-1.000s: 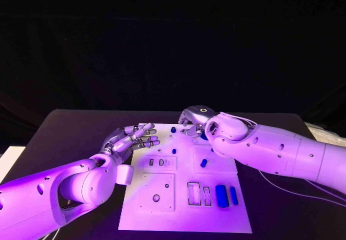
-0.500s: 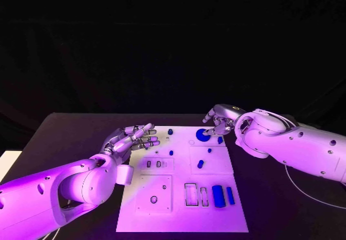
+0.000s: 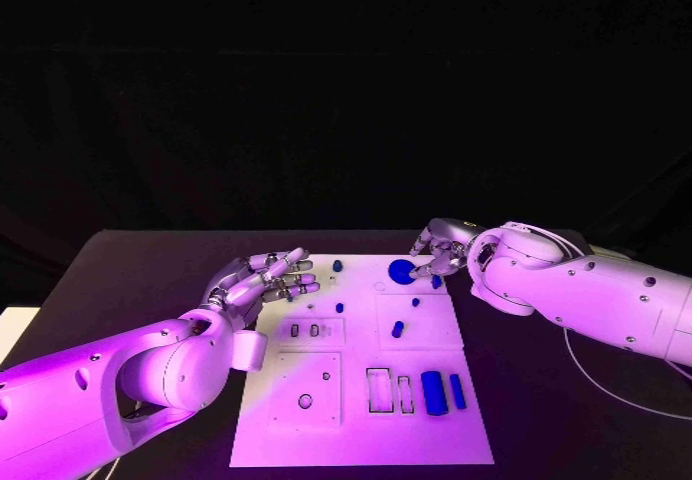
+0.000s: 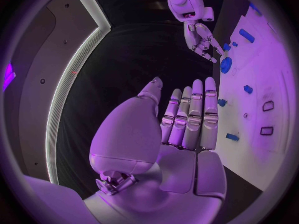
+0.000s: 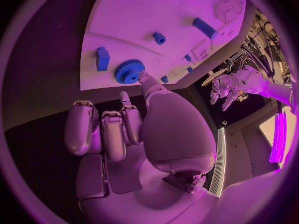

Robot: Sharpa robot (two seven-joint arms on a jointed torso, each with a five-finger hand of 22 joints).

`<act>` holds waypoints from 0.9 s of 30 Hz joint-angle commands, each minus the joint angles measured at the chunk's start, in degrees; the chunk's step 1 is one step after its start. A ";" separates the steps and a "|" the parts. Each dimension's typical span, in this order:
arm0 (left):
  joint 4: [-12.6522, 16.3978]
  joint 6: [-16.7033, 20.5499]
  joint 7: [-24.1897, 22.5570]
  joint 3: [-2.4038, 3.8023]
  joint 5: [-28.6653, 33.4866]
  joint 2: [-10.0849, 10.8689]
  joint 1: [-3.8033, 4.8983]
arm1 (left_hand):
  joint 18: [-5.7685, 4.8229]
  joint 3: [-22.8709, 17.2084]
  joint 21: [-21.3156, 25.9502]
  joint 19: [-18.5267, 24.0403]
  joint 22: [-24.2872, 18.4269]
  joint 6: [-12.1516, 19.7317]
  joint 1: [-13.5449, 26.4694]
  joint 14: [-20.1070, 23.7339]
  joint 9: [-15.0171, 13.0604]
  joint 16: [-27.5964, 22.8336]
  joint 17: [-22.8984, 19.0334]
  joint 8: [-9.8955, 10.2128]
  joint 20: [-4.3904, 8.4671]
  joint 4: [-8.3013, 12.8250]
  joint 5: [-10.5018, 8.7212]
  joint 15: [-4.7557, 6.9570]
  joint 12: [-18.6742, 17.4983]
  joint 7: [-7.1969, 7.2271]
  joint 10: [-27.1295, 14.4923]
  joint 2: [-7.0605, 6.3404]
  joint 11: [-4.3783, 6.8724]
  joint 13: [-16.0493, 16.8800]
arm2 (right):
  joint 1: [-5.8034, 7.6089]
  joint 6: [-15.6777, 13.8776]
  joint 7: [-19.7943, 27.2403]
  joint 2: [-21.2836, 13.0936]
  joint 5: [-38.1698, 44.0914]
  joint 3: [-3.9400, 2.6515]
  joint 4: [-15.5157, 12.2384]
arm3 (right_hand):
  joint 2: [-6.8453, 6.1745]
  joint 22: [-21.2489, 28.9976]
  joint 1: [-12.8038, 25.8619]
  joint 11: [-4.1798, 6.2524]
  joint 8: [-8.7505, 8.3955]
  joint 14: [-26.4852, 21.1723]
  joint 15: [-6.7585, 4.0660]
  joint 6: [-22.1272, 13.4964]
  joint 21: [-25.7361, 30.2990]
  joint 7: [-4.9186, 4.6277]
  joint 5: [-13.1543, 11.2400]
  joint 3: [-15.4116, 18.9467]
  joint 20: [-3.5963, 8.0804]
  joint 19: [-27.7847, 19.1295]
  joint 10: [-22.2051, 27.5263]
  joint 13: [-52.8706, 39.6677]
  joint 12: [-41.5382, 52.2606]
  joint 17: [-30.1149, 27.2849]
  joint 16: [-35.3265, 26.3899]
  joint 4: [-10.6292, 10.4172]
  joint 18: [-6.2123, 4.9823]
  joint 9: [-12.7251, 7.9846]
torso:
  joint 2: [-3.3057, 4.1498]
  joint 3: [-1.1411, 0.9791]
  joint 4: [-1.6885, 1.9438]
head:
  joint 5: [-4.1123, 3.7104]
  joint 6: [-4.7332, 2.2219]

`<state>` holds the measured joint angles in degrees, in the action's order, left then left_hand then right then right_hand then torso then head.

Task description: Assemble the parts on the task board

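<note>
Blue gear [image 3: 402, 269], toothed, lies flat at the task board's [image 3: 361, 440] one-o'clock corner. Right hand [image 3: 437, 254] at its three-o'clock rim, fingers [image 5: 148, 84] curled, one tip touching, gripping nothing. Left hand [image 3: 264, 280] open at nine o'clock over the tabletop [image 3: 130, 270]. Risk: a sideways nudge slides the gear off.

The flat white task board [image 3: 361, 420] looks like smooth matt plastic, the blue toothed gear [image 5: 129, 71] like moulded plastic. Each silver robot hand, left [image 3: 264, 280] and right [image 3: 437, 252], shines like polished metal. The black desk [image 3: 130, 270] is matt.
</note>
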<state>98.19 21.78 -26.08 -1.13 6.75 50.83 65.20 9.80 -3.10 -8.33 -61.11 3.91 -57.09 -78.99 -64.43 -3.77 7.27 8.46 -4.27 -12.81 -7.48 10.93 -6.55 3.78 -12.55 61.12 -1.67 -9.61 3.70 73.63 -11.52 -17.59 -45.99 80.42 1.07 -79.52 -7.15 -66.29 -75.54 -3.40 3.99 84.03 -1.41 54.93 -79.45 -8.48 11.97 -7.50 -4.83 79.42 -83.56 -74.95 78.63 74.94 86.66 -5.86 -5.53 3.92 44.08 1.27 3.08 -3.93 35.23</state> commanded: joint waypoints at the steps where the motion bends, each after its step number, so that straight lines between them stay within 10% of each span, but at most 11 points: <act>1: 0.04 -1.39 -0.12 0.05 0.14 -0.13 0.06 | 0.62 0.23 0.28 -0.43 -0.09 0.18 0.38 -0.01 0.01 -0.36 0.05 0.39 -0.14 0.24 -0.10 -0.38 -0.13 -0.30 -0.27 0.10 -0.15 0.09 | -0.22 1.79 -0.82 0.59 0.38 0.00 0.37 | 0.10 -0.16 -0.39 0.01 0.31 4.49 0.44 -0.02 -0.27 -0.01 0.32 0.19 -0.11 0.36 -0.68 -5.05 0.89 6.80 0.28 0.07 0.92 0.11 | -0.01 0.12 0.04 | 0.00 0.18; 27: -0.41 -1.66 0.29 0.05 0.14 -0.10 0.06 | 0.62 0.23 0.28 -0.43 -0.09 0.18 0.38 -0.01 0.01 -0.36 0.05 0.39 -0.14 0.24 -0.10 -0.38 -0.13 -0.30 -0.27 0.10 -0.15 0.09 | -1.23 1.06 -0.59 4.22 1.24 0.12 4.29 | 1.58 -3.59 -0.44 0.04 0.94 4.96 0.46 1.62 -2.03 0.12 1.47 0.16 -0.16 1.80 -3.88 -11.03 6.98 9.48 1.36 0.20 1.55 0.20 | 0.03 0.02 0.01 | -0.27 0.75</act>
<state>97.72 21.43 -25.63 -1.13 6.79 50.83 65.20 9.80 -3.10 -8.33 -61.11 3.91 -57.09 -79.00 -64.43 -3.77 7.27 8.44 -4.27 -12.81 -7.49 10.93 -6.55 3.78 -12.55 61.12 -1.66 -9.61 3.70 72.75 -11.95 -17.72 -41.90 81.29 0.98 -75.36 -5.95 -69.78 -75.93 -3.47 4.67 84.03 -1.41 56.08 -81.13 -8.42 13.21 -7.51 -5.03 80.85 -83.63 -74.93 85.44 74.92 87.77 -5.85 -4.81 4.11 44.10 1.31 3.12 -4.21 35.90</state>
